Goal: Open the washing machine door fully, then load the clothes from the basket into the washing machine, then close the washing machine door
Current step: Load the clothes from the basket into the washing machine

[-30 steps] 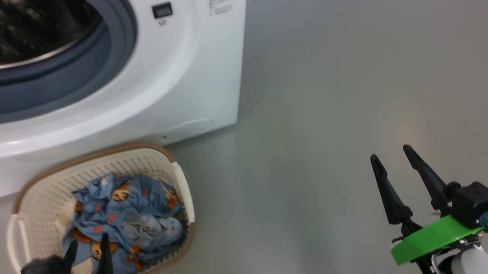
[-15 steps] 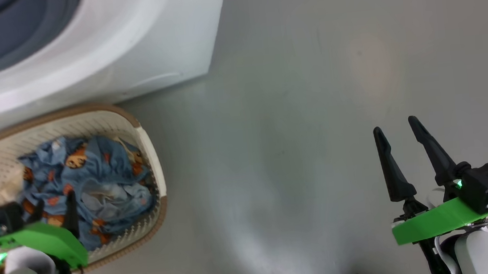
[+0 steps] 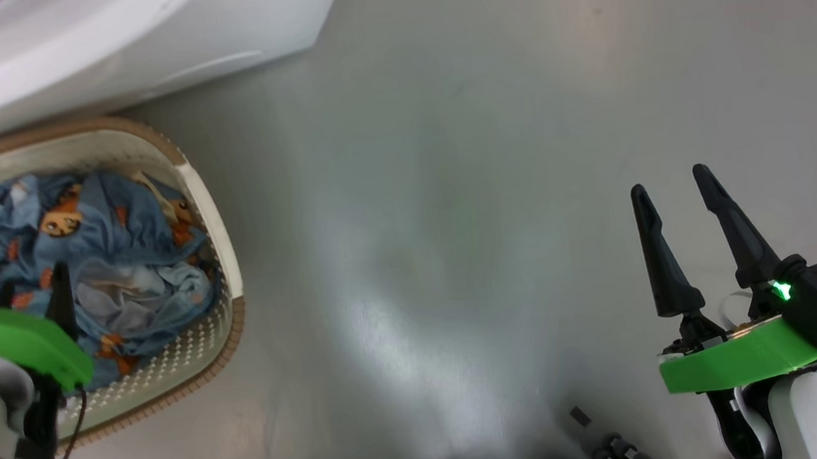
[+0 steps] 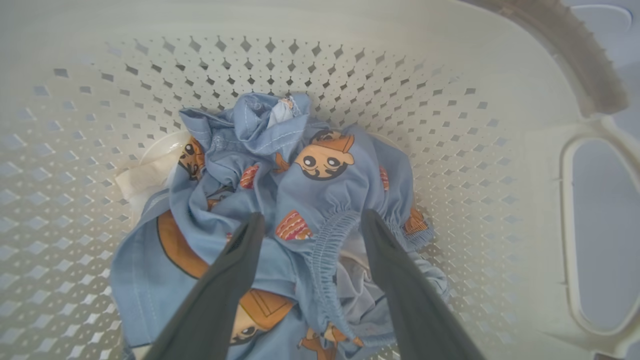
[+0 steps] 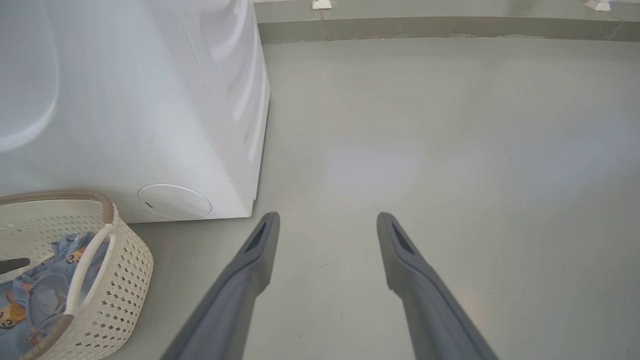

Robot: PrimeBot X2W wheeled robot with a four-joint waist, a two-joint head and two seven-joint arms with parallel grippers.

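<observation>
The cream perforated basket [image 4: 450, 100] holds the clothes [image 4: 320, 165], crumpled light-blue fabric with orange-brown bears and a bit of cream cloth [image 4: 145, 175]. My left gripper [image 4: 310, 220] is open inside the basket, its fingers either side of an elastic-edged fold; I cannot tell if they touch it. In the head view the basket [image 3: 207, 204] is at the left, below the white washing machine [image 3: 97, 34]. My right gripper [image 3: 668, 182] hangs open and empty over bare floor at the right. The washing machine door is out of view.
Grey floor [image 3: 415, 221] spreads wide to the right of the machine and basket. The right wrist view shows the machine's lower front [image 5: 150, 100] with a round flap [image 5: 174, 201], and a skirting edge [image 5: 450, 27] far off. Dark robot parts [image 3: 617, 453] sit at the bottom.
The head camera has swung down, so the machine and basket slid up and left and the drum opening left the picture. Both grippers stay open; the left one remains over the clothes.
</observation>
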